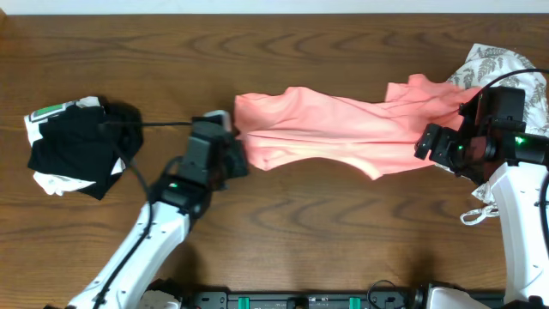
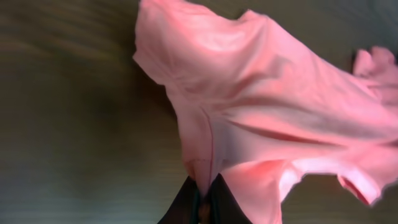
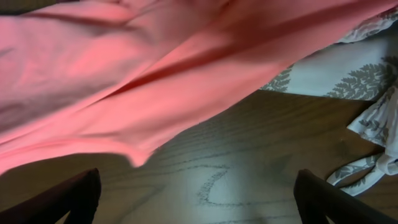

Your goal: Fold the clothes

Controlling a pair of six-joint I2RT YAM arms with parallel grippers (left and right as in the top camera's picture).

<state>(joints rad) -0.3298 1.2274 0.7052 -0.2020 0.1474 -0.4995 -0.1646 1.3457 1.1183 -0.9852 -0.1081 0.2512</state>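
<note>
You see a pink shirt point(image 1: 334, 129) stretched lengthwise across the table centre from 9 to 3 o'clock. It is unfolded and wrinkled, and its 9 o'clock end is drawn to a pinched point. At far 9 o'clock a black garment point(image 1: 73, 146) lies crumpled on white cloth point(image 1: 51, 183). At 2 o'clock a leaf-print garment point(image 1: 502, 64) lies bunched beside the shirt's end.

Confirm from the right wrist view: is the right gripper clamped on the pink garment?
No: the right gripper stands wide open, bare table between its fingers, the pink garment lying beyond them.
</note>
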